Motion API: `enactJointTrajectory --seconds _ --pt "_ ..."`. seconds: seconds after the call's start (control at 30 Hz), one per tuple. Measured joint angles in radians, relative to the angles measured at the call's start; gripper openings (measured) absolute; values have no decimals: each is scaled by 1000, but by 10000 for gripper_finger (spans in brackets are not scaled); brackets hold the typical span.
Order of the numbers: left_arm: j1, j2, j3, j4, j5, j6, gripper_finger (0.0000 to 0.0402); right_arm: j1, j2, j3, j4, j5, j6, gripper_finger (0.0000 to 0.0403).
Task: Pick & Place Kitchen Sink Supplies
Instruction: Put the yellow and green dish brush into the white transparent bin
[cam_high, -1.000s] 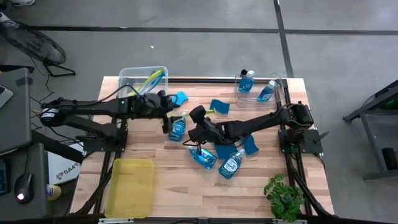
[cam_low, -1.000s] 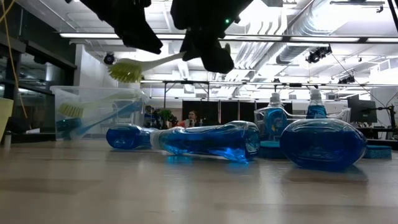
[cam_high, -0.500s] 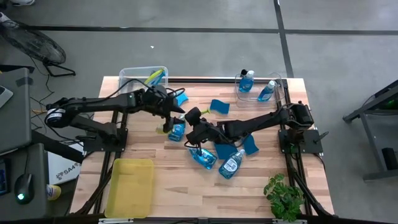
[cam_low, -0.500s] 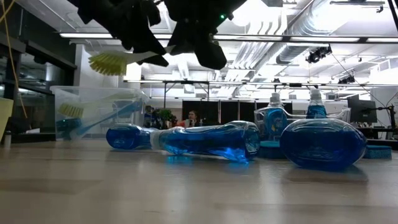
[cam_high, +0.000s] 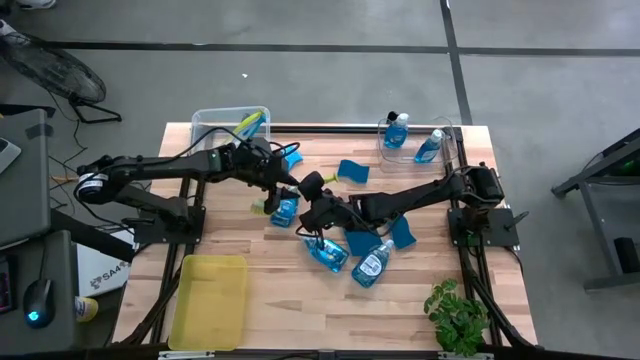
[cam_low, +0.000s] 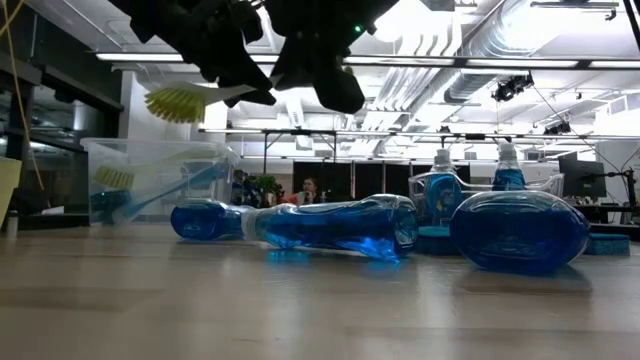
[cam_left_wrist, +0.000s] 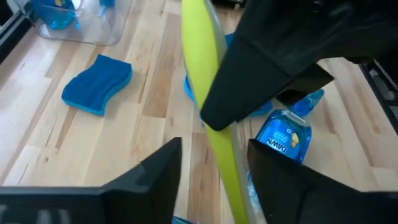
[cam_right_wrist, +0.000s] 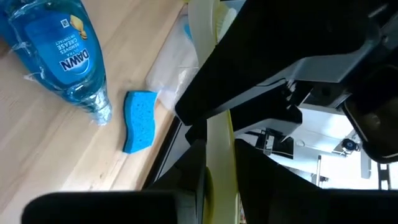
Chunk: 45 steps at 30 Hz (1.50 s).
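A yellow-green-handled dish brush hangs in the air over the table's middle. My right gripper is shut on its handle. My left gripper is open. Its fingers stand on either side of the same handle, between the bristle head and my right gripper, with a gap on one side. In the high view the two grippers meet, left gripper and right gripper. Three soap bottles lie on their sides on the table, with blue sponges lying flat nearby. My right gripper pinches the brush's handle between its two fingers, which lie across it. The brush is lifted clear of the table and lies nearly level, its bristle head sticking out past my left gripper. Whether my left gripper's fingers touch the handle, I cannot tell.
A clear bin at the far left holds another brush. A clear bin at the far right holds two soap bottles. A yellow tray sits at the near left and a small plant at the near right.
My left gripper has swung slightly toward the table's right and near side and a little down, and now stands around the brush handle beside my right gripper. The brush has turned slightly in my right gripper: its bristle head has risen and shifted toward the left.
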Motion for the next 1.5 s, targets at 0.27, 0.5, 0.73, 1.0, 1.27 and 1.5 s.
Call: enactJointTrajectory --seconds 0.27,0.5,0.73,1.0,1.27,1.5 --pt "1 0 0 -2 -2 -4 46 0 0 0 -6 4 22 59" --pt "0 0 0 -16 -2 1 33 0 0 0 -6 -1 125 79" --pt "0 0 0 -21 -9 4 36 0 0 0 0 51 248 116" --pt "0 0 1 -25 -83 4 38 9 -7 0 -3 144 333 171" --pt "0 -6 2 -51 -220 3 38 18 -99 0 -13 244 446 215" --pt "0 -10 77 -191 -330 28 39 6 -205 -1 -79 344 696 220"
